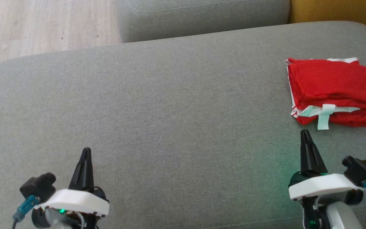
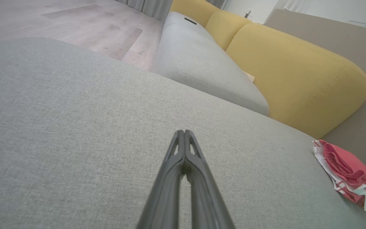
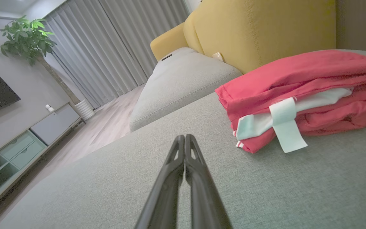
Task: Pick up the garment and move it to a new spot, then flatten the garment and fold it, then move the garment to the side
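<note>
Folded red garment [image 1: 335, 86] sits far right on the grey cushion [image 1: 170, 111], yellow backrest [image 3: 265, 28] beyond. Your right claw [image 1: 304, 133] points forward just near of it, left claw [image 1: 86, 151] well left; both pressed together, empty.

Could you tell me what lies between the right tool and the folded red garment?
Only bare grey cushion lies between the right tool and the red garment; the head view shows the gap plainly.

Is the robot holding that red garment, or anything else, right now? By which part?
Nothing is held. The left gripper and right gripper are shut on nothing, fingers pressed together; the folded red garment lies apart on the grey cushion.
</note>
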Robot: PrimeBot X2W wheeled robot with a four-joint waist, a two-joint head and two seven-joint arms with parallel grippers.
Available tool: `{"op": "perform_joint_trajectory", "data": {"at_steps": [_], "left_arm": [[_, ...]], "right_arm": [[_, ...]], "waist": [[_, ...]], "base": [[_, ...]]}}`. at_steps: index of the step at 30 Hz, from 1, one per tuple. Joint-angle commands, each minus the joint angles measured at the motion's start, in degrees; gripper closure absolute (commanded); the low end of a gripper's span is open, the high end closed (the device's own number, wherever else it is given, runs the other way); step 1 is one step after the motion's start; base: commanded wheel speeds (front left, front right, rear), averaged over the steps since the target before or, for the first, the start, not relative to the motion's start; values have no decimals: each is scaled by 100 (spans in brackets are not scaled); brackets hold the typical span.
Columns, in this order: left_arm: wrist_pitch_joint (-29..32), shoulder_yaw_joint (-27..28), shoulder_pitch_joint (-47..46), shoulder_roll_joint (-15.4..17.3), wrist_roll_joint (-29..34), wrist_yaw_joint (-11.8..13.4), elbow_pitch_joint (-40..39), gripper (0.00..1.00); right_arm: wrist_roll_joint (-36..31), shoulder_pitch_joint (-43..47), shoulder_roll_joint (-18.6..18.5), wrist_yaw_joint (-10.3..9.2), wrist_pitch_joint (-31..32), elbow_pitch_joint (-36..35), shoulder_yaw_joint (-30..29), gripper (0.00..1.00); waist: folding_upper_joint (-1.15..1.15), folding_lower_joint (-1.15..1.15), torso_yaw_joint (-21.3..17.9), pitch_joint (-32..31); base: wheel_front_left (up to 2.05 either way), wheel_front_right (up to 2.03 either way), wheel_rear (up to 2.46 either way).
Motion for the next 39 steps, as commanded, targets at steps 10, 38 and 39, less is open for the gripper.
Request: {"op": "perform_joint_trajectory", "data": {"at_steps": [10, 38, 39], "left_arm": [[198, 199, -361, 7, -769, -85, -138, 100], [655, 484, -495, 10, -2427, -203, -49, 100], [672, 494, -499, 10, -2489, -208, -45, 100]], "right_arm": [[833, -244, -102, -1, 162, -230, -76, 100], [2570, -261, -141, -3, 571, -278, -242, 100], [2634, -261, -142, -3, 586, -280, -249, 100]], "waist": [[0, 0, 44, -27], [0, 0, 148, -92], [0, 0, 152, -94]], "base": [[0, 0, 0], [0, 0, 0], [0, 0, 0]]}}
